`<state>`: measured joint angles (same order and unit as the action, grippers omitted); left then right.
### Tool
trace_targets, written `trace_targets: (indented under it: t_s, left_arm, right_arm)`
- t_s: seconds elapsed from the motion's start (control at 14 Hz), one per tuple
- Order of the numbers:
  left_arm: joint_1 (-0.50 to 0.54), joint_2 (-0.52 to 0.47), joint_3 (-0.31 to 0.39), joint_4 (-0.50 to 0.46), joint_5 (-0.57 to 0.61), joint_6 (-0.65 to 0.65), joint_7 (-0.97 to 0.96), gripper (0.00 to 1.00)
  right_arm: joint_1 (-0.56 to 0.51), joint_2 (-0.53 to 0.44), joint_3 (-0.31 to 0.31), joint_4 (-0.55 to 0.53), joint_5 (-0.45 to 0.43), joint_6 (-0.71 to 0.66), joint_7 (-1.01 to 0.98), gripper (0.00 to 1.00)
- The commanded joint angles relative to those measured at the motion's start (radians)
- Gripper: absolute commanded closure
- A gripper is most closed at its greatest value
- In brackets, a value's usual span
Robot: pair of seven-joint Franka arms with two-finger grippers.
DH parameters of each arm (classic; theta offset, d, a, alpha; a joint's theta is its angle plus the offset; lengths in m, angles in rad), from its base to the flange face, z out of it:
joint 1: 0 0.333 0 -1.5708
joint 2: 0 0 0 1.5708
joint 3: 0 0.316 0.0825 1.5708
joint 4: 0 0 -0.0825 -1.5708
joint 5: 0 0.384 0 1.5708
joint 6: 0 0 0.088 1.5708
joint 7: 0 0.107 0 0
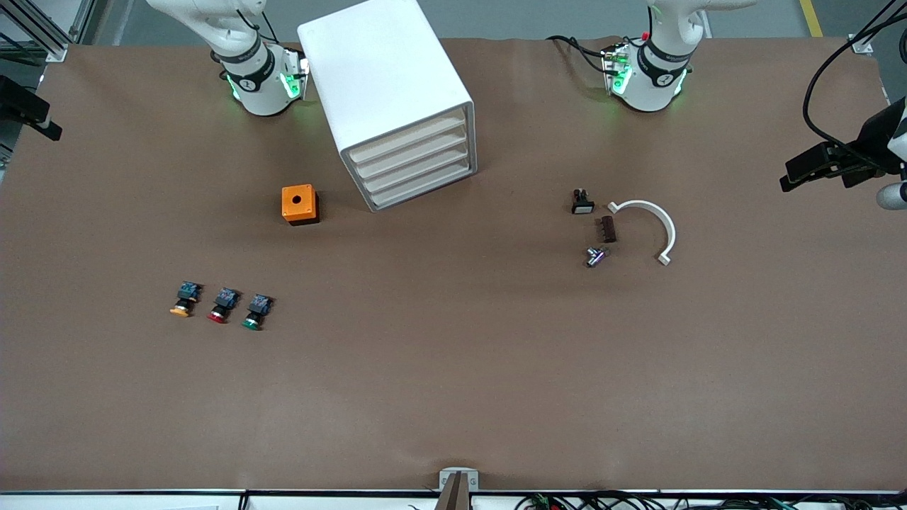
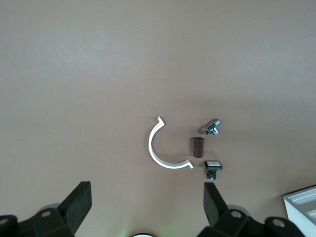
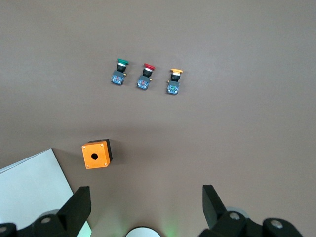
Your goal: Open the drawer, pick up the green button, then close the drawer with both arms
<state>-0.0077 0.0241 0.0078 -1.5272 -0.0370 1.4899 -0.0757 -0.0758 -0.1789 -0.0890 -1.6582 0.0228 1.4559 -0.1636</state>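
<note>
The white cabinet (image 1: 386,78) stands at the back of the table between the two arm bases. Its four tray drawers (image 1: 414,159) are all shut. The green-capped button (image 1: 256,312) lies on the table toward the right arm's end, nearer to the front camera than the cabinet; it also shows in the right wrist view (image 3: 120,71). My right gripper (image 3: 145,197) is open and empty, high over the table off to the side of the cabinet. My left gripper (image 2: 147,195) is open and empty, high over the table near the small parts. Both grippers show in the front view.
A red-capped button (image 1: 222,306) and an orange-capped button (image 1: 186,299) lie beside the green one. An orange box with a round hole (image 1: 299,204) sits by the cabinet. Toward the left arm's end lie a white curved piece (image 1: 655,219), a brown block (image 1: 608,229), a metal part (image 1: 595,256) and a white-capped switch (image 1: 582,202).
</note>
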Motion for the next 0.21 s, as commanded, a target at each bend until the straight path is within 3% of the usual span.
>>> trace_targets:
  t_s: [0.0, 0.14]
  left_arm:
    - [0.002, -0.001, -0.003, 0.006, 0.013, -0.011, 0.002, 0.0]
    - [0.002, -0.001, -0.003, 0.006, 0.013, -0.011, 0.002, 0.0]
  right_arm:
    - [-0.004, -0.008, -0.002, 0.006, -0.003, -0.017, 0.001, 0.0]
    - [-0.004, -0.01, 0.0, 0.008, -0.021, -0.009, 0.002, 0.0]
